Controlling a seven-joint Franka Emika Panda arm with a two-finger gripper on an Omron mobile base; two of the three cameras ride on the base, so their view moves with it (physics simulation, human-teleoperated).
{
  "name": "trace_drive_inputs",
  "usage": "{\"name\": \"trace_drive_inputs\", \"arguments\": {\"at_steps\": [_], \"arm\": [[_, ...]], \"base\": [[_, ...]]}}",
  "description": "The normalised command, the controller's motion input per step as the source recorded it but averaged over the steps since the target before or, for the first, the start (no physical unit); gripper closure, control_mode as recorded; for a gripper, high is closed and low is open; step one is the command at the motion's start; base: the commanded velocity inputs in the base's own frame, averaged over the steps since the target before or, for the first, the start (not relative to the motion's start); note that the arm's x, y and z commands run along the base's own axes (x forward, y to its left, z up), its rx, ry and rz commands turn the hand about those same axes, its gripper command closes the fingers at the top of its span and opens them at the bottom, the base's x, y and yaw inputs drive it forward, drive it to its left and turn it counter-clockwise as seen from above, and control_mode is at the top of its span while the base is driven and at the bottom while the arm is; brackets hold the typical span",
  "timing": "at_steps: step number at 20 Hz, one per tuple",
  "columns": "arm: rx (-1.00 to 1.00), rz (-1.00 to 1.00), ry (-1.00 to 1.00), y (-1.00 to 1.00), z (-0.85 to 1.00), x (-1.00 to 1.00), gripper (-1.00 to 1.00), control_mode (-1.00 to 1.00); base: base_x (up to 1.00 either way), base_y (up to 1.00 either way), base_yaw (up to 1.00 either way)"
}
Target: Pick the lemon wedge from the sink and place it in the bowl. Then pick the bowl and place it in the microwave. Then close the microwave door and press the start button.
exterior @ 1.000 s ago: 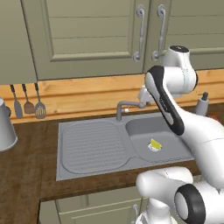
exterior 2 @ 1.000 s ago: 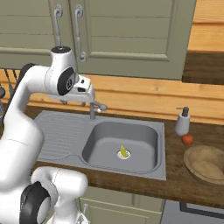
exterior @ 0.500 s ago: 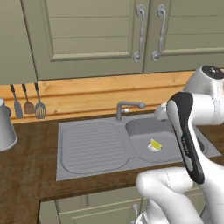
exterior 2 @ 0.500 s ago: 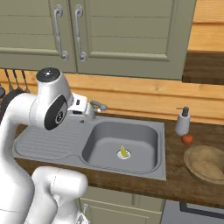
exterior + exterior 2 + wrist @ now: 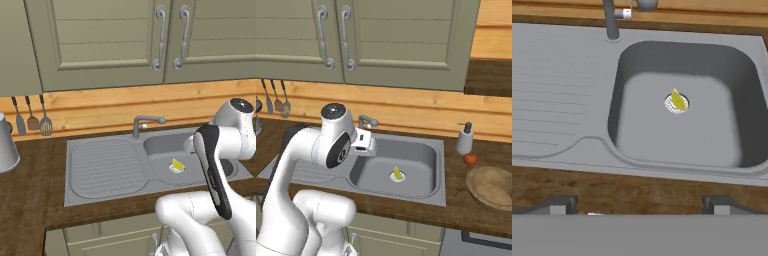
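Observation:
The lemon wedge point(image 5: 176, 164) point(image 5: 397, 173) point(image 5: 678, 100) lies on the drain in the middle of the basin of the grey sink point(image 5: 105, 167) point(image 5: 421, 155) point(image 5: 567, 100). My gripper point(image 5: 639, 205) hangs above the sink's front rim, looking down into the basin. It is open, its two dark fingertips point(image 5: 559, 204) stand far apart and hold nothing. The white hand point(image 5: 363, 141) sits over the basin's left edge, well above the wedge. The wooden bowl point(image 5: 491, 187) rests on the counter right of the sink. The microwave and its door are out of view.
The curved faucet point(image 5: 145, 122) point(image 5: 368, 121) point(image 5: 612, 20) rises behind the basin. A soap dispenser point(image 5: 464, 140) and a small red fruit point(image 5: 470, 159) stand between sink and bowl. Utensils point(image 5: 32, 117) hang on the wall at left, above a grey jug point(image 5: 5, 147).
The arm has folded down and forward, bringing the hand lower over the sink. The lemon wedge and the bowl have stayed where they were.

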Motion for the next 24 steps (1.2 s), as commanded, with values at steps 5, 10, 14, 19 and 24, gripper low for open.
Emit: {"name": "trace_drive_inputs", "arguments": {"at_steps": [5, 10, 14, 19, 24], "arm": [[0.00, 0.01, 0.17, -0.40, -0.24, 0.59, -1.00, -1.00], [0.00, 0.03, 0.07, -0.38, -0.44, 0.47, -1.00, -1.00], [0.00, 0.03, 0.01, -0.36, -0.40, 0.41, -1.00, -1.00], [0.00, 0.06, -0.01, -0.30, -0.62, 0.37, -1.00, -1.00], [0.00, 0.04, 0.00, -0.21, -0.36, 0.29, -1.00, -1.00]], "base": [[0.00, 0.00, 0.00], [0.00, 0.00, 0.00], [0.00, 0.00, 0.00], [0.00, 0.00, 0.00], [0.00, 0.00, 0.00]]}}
